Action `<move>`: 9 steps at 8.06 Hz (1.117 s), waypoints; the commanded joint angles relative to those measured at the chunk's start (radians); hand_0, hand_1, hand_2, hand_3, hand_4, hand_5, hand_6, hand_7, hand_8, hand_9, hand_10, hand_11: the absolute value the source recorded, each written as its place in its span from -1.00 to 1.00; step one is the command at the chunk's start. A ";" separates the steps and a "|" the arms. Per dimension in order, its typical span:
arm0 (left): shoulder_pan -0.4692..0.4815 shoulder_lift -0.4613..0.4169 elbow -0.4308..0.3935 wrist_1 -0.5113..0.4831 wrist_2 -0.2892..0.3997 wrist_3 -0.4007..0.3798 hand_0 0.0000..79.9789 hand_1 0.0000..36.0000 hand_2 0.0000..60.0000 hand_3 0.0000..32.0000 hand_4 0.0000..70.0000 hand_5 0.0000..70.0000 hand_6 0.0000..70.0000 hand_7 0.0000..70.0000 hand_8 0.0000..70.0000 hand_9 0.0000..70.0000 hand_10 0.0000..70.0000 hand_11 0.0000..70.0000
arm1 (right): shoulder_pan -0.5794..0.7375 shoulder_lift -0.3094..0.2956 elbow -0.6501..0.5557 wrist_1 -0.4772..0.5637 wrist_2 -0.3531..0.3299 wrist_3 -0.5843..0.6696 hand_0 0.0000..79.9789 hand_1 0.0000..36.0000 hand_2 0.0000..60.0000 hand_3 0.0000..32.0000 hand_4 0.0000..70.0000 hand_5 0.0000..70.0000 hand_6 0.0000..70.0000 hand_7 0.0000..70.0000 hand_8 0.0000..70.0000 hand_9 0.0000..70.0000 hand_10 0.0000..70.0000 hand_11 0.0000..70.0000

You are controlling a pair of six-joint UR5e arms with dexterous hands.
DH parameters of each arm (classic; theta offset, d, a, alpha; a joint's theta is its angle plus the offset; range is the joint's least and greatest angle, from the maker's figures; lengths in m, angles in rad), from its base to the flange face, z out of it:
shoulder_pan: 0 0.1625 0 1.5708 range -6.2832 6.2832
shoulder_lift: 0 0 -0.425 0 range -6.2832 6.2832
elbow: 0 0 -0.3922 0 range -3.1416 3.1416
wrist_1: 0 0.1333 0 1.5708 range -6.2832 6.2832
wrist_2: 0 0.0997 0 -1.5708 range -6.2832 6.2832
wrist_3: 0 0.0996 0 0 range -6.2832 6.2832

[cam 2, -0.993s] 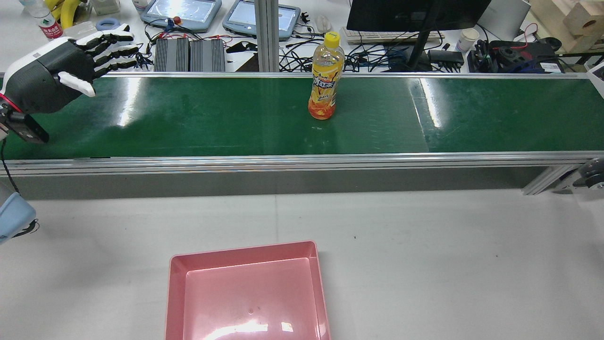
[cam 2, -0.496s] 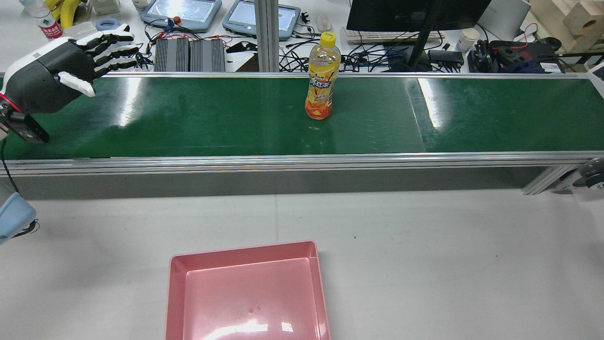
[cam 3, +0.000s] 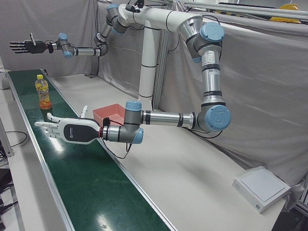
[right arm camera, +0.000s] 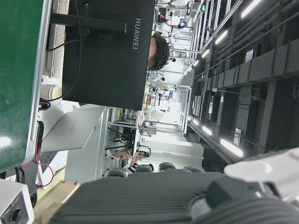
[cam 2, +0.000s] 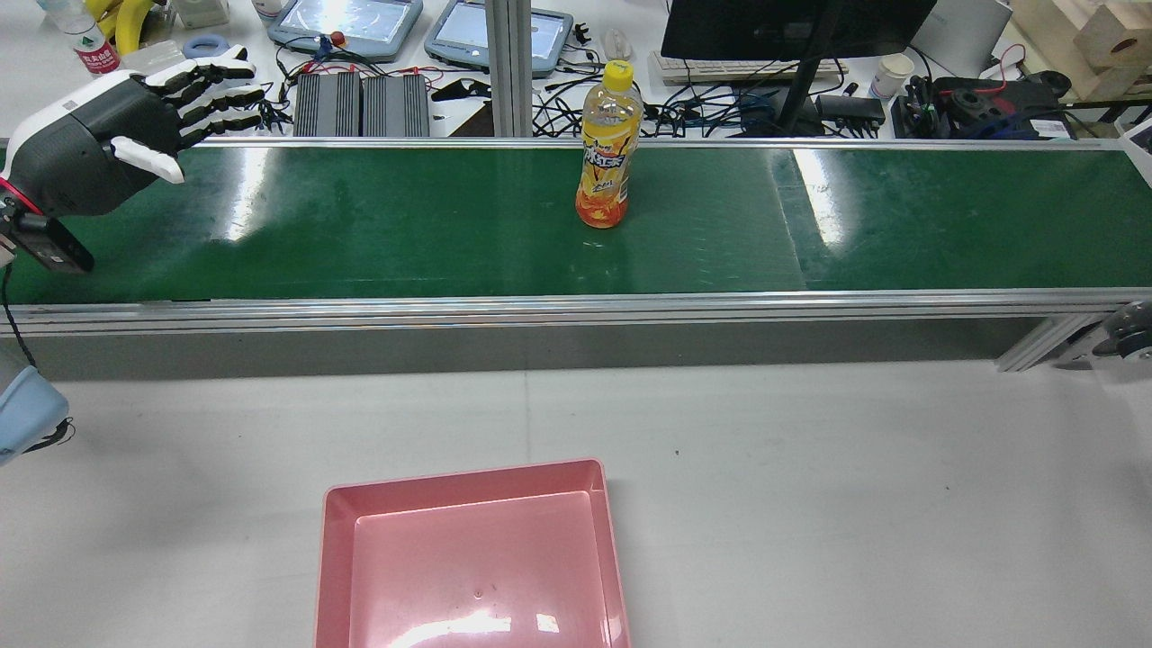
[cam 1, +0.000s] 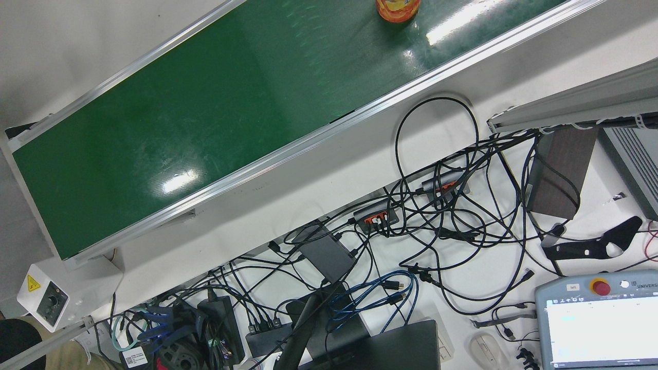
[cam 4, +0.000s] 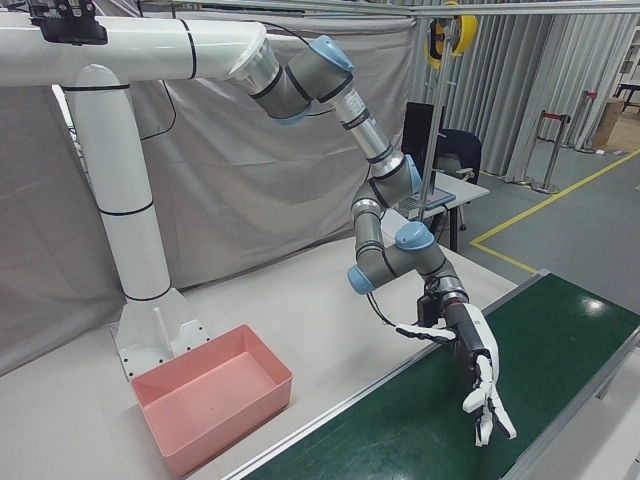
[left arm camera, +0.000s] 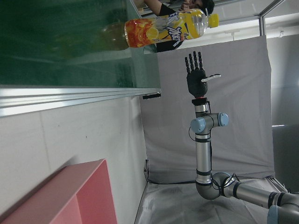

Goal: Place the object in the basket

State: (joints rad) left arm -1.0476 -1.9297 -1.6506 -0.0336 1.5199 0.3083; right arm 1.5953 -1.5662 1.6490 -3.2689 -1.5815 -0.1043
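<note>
The left hand's fingers (cam 2: 216,90) are spread and nearly straight, thumb out to the side, closed on nothing. The left hand (cam 2: 108,148) hangs above the belt (cam 2: 405,225) near its far rail, at the left end of the rear view. The right hand's fingers (left arm camera: 194,58) are straight and slightly apart, and they too hold nothing. The right hand (cam 3: 24,46) is stretched out high over the far end of the belt, on the other side of the bottle.

There are two hands, one bottle, one basket and one belt.

The bottle (cam 2: 605,153) stands upright on the belt, about midway along the stretch seen from the rear. It is closer to the operators' rail than to the near rail (cam 2: 576,306). It has a yellow cap and orange drink inside, and it is well apart from both hands. Between the left hand and the bottle the green belt is bare. It is bare again to the bottle's right.

The pink basket (cam 2: 463,472) sits on the white table (cam 2: 810,468) on the robot's side of the belt. The rear view's bottom edge cuts it off. It lies slightly left of the bottle's line, with bare table between its far rim and the near rail, and bare table on both of its sides.
</note>
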 commanded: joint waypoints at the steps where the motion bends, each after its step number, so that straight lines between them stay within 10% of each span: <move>1: 0.000 0.000 0.000 0.000 0.000 -0.001 0.28 -0.51 -1.00 -0.69 -0.59 -0.26 -0.93 -0.96 -0.67 -0.65 -0.72 -0.57 | 0.000 0.000 0.000 0.000 0.000 0.000 -1.00 -1.00 -1.00 -1.00 -1.00 -1.00 -1.00 -1.00 -1.00 -1.00 -1.00 -1.00; 9: 0.000 0.000 0.002 0.000 -0.001 -0.001 0.27 -0.49 -1.00 -0.73 -0.58 -0.25 -0.92 -0.95 -0.67 -0.65 -0.73 -0.57 | 0.000 0.000 0.000 0.000 0.000 0.000 -1.00 -1.00 -1.00 -1.00 -1.00 -1.00 -1.00 -1.00 -1.00 -1.00 -1.00 -1.00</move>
State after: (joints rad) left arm -1.0477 -1.9303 -1.6506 -0.0336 1.5188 0.3074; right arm 1.5953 -1.5662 1.6490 -3.2689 -1.5815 -0.1042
